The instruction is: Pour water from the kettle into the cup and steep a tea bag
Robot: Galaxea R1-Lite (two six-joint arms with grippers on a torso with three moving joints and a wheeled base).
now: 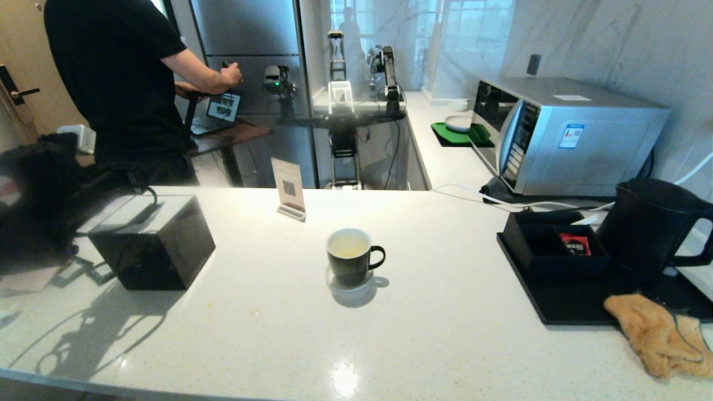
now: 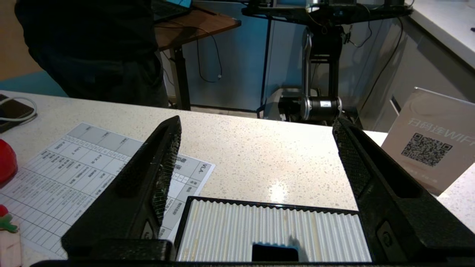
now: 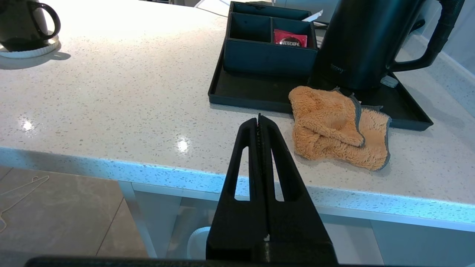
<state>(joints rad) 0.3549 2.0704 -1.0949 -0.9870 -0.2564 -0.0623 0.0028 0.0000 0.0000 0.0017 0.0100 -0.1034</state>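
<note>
The cup, a small black mug with a white inside, holds pale liquid and stands on a white coaster mid-counter; its handle also shows in the right wrist view. The matte black kettle stands upright on a black tray at the right. A red sachet lies in the tray's compartment box. My right gripper is shut and empty, low before the counter's front edge, short of the tray. My left gripper hangs open over the black box at far left.
A black box with a ribbed white top sits left. An orange cloth lies at the tray's front edge. A QR sign, a microwave, a printed sheet and a person are around.
</note>
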